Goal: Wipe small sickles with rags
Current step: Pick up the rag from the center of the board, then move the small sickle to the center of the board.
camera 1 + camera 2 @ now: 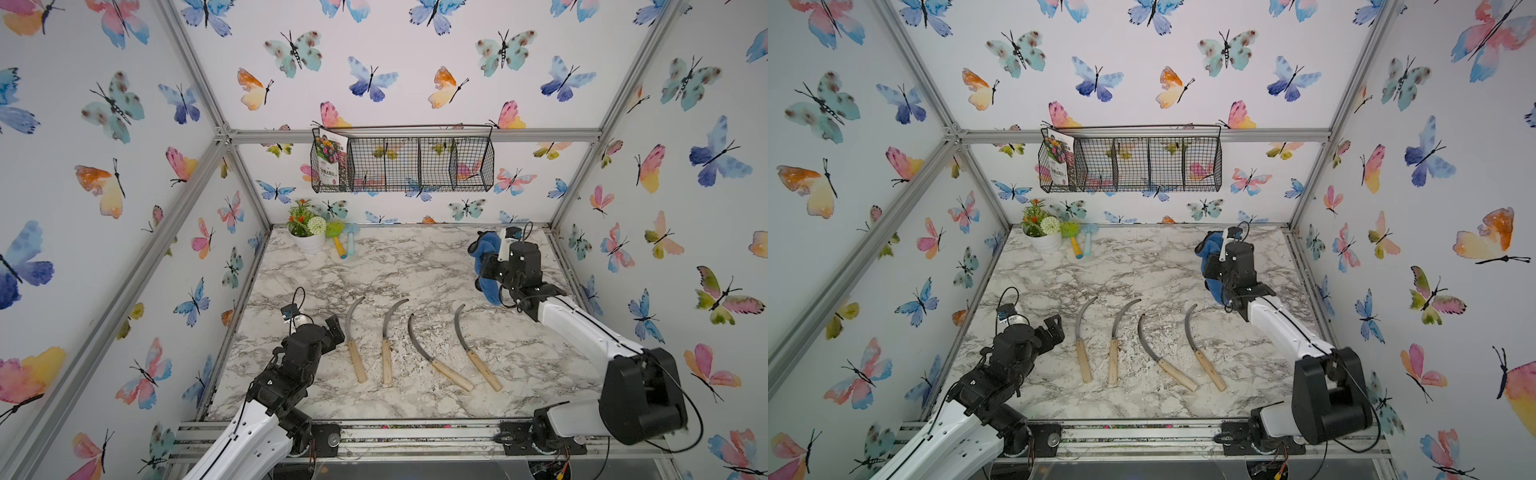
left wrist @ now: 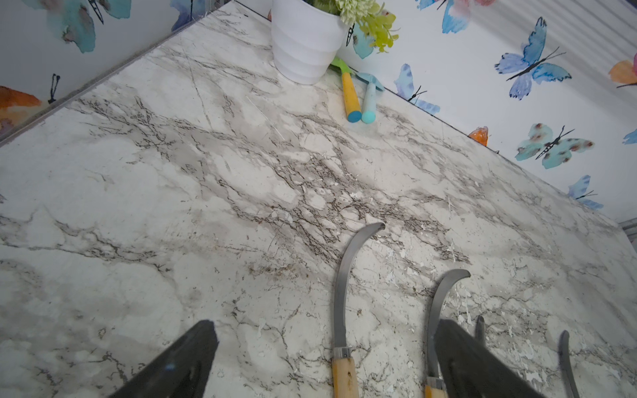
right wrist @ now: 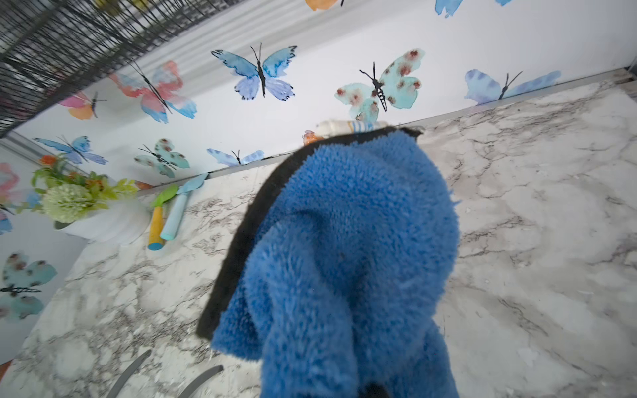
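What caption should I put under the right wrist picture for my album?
Fluffy blue rag hangs close to the camera over the marble table, flower pot and toy tools behind.

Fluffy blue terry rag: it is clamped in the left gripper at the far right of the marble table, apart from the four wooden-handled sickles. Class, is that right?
One detail is wrong: the fluffy blue terry rag is clamped in the right gripper, not the left. Both top views show it; the left gripper is open and empty. The rest stands.

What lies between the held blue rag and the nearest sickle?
Nothing; bare marble table separates the blue rag from the rightmost sickle, seen in both top views.
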### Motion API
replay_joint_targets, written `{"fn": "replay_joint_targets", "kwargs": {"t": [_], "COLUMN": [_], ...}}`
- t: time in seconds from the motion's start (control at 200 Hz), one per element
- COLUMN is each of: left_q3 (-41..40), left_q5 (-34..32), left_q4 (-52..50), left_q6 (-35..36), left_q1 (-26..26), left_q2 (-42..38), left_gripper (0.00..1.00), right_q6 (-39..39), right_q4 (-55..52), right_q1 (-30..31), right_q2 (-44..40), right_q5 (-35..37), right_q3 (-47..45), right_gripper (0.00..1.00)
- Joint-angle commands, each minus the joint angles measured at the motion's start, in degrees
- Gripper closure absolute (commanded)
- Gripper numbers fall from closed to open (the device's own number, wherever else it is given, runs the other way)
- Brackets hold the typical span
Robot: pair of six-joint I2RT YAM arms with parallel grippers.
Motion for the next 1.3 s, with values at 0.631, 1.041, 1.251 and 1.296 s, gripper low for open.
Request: {"fn": "replay_joint_targets", "kwargs": {"t": [0.631,1.041,1.251,1.296], "left_q3": [-1.5,-7.5,-6.8,-6.6], "left_q5": [-23.6,-16.9,-15.9,-15.6], "left_q4": [-10.5,2.1,5.0,5.1], "left_q6": [-35.0,-35.4,-35.1,-35.7], "left_q1": [-37.3,-37.4,-37.4,-37.5], "left_q2": [10.9,16.7,22.3,23.8], "left_gripper": [0.13,0.18,0.25,0.27], "right_q6": [12.6,9.1,9.3,9.4], "right_q4": [10.7,2.5,2.1,2.2], "right_q1": [-0.2,-0.2,-0.2,-0.2], "right_q2": [-32.6,-35.1,-33.7,-33.5], "right_q5": [-37.4,-30.1,-30.2,-30.1], "right_q3": [-26.5,-25.1,-25.3,-25.4], "right_gripper": [0.98,0.98,0.98,0.98]}}
